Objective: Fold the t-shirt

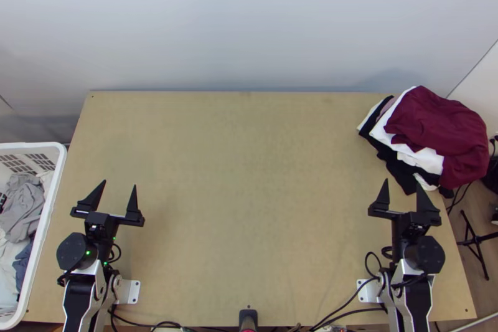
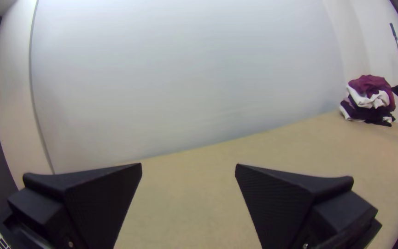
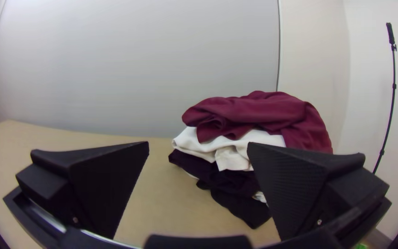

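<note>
The wooden surface (image 1: 249,207) carries your one garment pile (image 1: 436,139) at its far right corner, probably set aside as finished. Beside its left edge, one basket (image 1: 31,145) holds clothes (image 1: 23,207), likely your t-shirt among them. Near its front corners, your left end effector (image 1: 119,183) and right end effector (image 1: 402,182), two altogether, gape unladen, presumably ready.

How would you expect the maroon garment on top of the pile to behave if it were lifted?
The maroon garment would probably hang limp, since it slumps over the pile in soft, rounded folds. It might also tug the white cloth out of place, as it lies directly on it.
</note>
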`<action>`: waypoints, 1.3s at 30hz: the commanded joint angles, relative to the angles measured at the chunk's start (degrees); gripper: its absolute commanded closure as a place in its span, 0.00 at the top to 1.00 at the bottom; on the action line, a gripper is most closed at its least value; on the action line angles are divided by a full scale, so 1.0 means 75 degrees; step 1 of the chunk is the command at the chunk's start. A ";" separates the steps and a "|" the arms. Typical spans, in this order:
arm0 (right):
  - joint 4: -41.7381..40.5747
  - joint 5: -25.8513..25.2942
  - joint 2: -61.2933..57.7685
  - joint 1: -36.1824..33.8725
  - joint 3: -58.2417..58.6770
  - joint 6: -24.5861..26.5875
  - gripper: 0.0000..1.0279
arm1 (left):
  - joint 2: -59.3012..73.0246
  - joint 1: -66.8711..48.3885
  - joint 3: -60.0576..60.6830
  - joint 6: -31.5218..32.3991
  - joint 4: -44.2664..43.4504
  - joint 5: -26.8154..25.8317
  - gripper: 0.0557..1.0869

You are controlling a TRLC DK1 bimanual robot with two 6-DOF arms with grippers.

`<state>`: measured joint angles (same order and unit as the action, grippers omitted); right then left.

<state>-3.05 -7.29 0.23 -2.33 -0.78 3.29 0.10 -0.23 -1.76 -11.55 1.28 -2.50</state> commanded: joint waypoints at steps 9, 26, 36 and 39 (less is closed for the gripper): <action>0.0242 0.0011 -0.0007 -0.0053 0.0068 0.0522 0.97 | -0.0013 -0.0098 0.0035 0.0380 0.0064 -0.0018 0.96; 0.0254 0.0011 -0.0007 -0.0053 0.0068 0.0522 0.96 | -0.0013 -0.0098 0.0035 0.0380 0.0064 -0.0018 0.96; 0.0242 0.0011 -0.0007 -0.0053 0.0068 0.0522 0.96 | -0.0013 -0.0098 0.0035 0.0380 0.0064 -0.0018 0.96; 0.0254 0.0011 -0.0007 -0.0053 0.0068 0.0522 0.96 | -0.0013 -0.0098 0.0035 0.0380 0.0064 -0.0018 0.96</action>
